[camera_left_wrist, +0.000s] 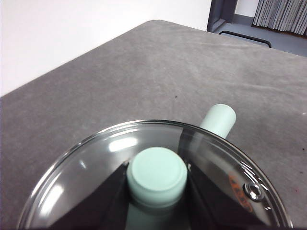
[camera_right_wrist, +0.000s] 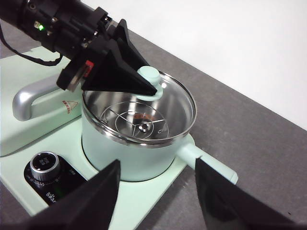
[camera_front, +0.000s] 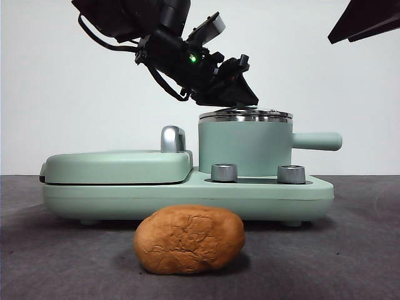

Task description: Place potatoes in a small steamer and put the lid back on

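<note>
Lid sat on the pot, steel rim on steel rim, and in the right wrist view it looked level, fully seated on the rim; the level front view agrees. Potato lay on the grey table in front of the cooker base, well clear of the pot and untouched, so nothing was loaded yet; the rack in the pot's bottom showed bare through the glass. My read: lid had to come off first, which explains the left arm being there. Left gripper came down at a slant over the pot with its two jaws on either side of the lid knob, closed against it as far as the wrist view showed, knob sides flush to both jaws. So pinching the knob, nothing else touched. Right gripper hung off to the side above the pot handle, jaws about half open, holding nothing; probably parked to take the potato once the pot was uncovered. Pot handle pointed away from the flat grill plate, leaving the lift path free. Risk I'd flag: knob is small and smooth, an angled pinch could let the lid swing.
</note>
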Robot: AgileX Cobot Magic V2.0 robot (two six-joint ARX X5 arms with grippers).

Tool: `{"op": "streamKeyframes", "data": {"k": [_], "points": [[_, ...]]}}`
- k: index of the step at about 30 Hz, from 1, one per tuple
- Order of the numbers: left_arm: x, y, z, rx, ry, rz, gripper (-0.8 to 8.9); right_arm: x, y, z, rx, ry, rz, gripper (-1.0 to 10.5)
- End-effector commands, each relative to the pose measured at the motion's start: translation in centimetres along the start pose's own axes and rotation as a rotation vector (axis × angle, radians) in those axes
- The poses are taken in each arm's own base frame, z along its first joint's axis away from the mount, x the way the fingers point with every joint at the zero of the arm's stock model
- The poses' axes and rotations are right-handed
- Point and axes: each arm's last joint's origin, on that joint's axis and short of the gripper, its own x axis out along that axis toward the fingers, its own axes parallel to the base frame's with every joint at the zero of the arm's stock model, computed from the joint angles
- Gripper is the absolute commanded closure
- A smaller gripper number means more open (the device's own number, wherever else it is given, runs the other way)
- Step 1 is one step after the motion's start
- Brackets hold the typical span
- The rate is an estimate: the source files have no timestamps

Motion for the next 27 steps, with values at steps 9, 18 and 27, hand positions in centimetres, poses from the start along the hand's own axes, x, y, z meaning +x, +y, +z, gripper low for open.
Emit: {"op": "streamKeyframes", "data": {"k": [9, 18, 27], "points": [[0.6, -0.1, 0.2, 0.042, -0.009, -0.003, 7.99, -0.1, -0.1, 0.4, -0.002, 0.009, 0.002, 7.0], [-1.3, -0.1, 2.8, 0.138, -0.082, 0.022, 7.99, -0.1, 0.0, 0.3, -0.001, 0.013, 0.003, 7.0], [-5.2, -0.7, 6.9, 0.161, -0.173, 0.048, 7.99, 0.0, 0.0, 0.3, 0.000, 0.013, 0.004, 7.0]]}}
